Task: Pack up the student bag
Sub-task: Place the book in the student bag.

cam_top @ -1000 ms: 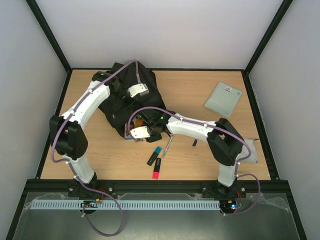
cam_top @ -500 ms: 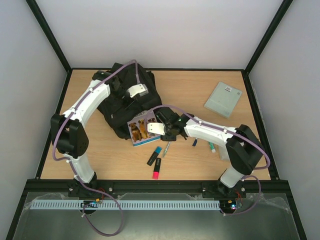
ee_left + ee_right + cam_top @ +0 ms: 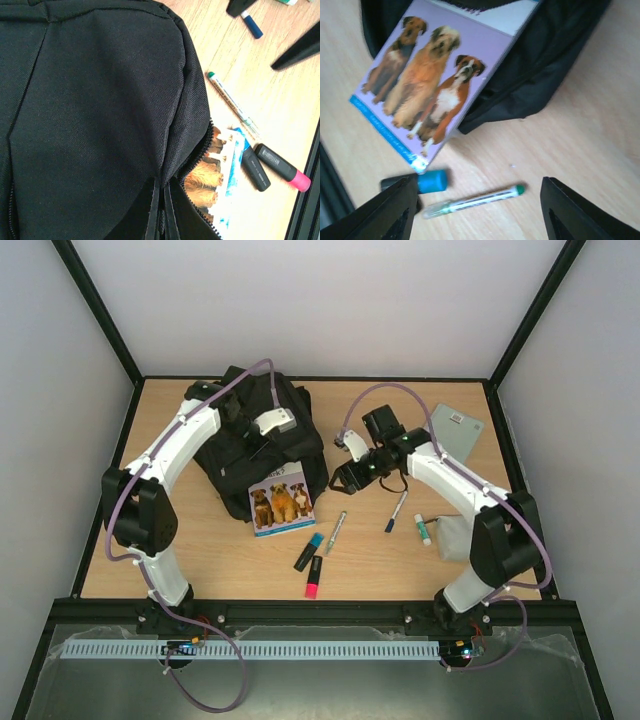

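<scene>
Left claw (image 3: 262,440): closed, pinching backpack (image 3: 225,458) fabric.
Right claw (image 3: 477,197): open, empty.
Risk: I reckon dog book (image 3: 281,502), half-inserted, slides out.

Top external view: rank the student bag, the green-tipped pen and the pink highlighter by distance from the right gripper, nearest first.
1. The student bag, just left of the right gripper.
2. The green-tipped pen, on the table toward the arm bases.
3. The pink highlighter, closest to the near edge.
</scene>
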Robot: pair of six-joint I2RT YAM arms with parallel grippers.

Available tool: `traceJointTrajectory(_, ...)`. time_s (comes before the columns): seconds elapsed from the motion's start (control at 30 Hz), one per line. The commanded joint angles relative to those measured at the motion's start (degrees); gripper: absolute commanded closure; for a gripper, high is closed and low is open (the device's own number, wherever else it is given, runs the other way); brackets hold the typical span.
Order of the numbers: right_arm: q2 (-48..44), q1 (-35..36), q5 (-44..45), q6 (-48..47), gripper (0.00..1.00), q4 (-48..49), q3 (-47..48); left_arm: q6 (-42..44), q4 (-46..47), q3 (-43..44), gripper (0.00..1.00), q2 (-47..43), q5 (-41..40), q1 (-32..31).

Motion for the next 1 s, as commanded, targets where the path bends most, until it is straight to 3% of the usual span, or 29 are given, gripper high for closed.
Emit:
traceJointTrajectory(0.0,3.73,-0.43,-16.94,11.99,0.27,-4.67,-1.49,-2.86,1.25,1.05,0.97,-0.19,3.49,0.04)
traceJointTrajectory(0.13,6.37,-0.87,-25.8,17.47,0.17,-1.79,-4.66,-5.33,2.96,0.51,0.97,-0.31,2.95,0.04)
traceJointTrajectory(0.23,8.29,-0.87,-28.09,19.95,0.15,-0.05,-7.06,-5.91,3.03,0.4,0.97,-0.68,3.08,0.04)
traceJointTrajectory(0.47,14.38,-0.87,-34.11,23.93,0.16,5.27,-9.81,-7.0,3.31,-0.93,0.97,-2.55,3.91,0.01)
traceJointTrajectory(0.87,24.4,2.37,-40.76,28.29,0.2,9.71,-5.72,-6.93,3.65,-2.0,0.97,-3.67,3.74,-0.01)
traceJointTrajectory(0.97,26.64,3.39,-43.69,27.25,0.25,9.02,-3.88,-7.09,3.66,-1.82,0.97,-3.41,3.83,0.04)
